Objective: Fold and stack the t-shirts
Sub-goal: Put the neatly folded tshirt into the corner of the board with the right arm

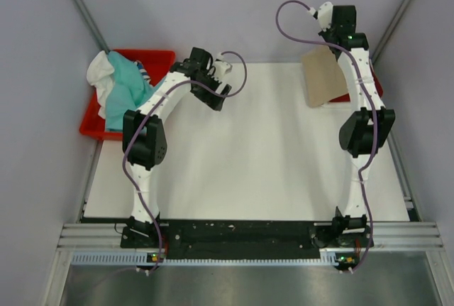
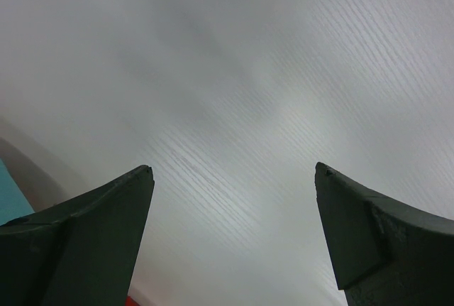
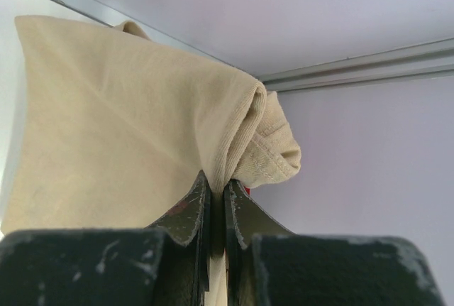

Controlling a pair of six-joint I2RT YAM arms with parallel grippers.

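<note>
Pale lilac walls close in a white table [image 1: 269, 164], seen from above with two white robot arms bolted at its near edge; the right arm reaches to the far right corner, where the right gripper [image 3: 215, 182] has its two dark fingers pinched tight on a fold of the tan-beige t-shirt [image 3: 120, 121]; the wrist camera shows the cloth bunched and rolled just above the fingertips, a hemmed edge curling to the right and the broad flat part spreading to the left; from overhead the shirt appears to hang from the gripper as a flat panel over the far right part of the table. A sliver of red shows behind it at the table's right edge; what it is cannot be told. The left gripper [image 1: 216, 96] hovers over the far left part of the table, fingers spread wide with nothing between them; just to its left a red tray [image 1: 152, 56] sits at the far left corner, holding a crumpled teal t-shirt [image 1: 128, 89] and a white t-shirt [image 1: 101, 72] heaped together, the white one spilling over the tray's left rim.
</note>
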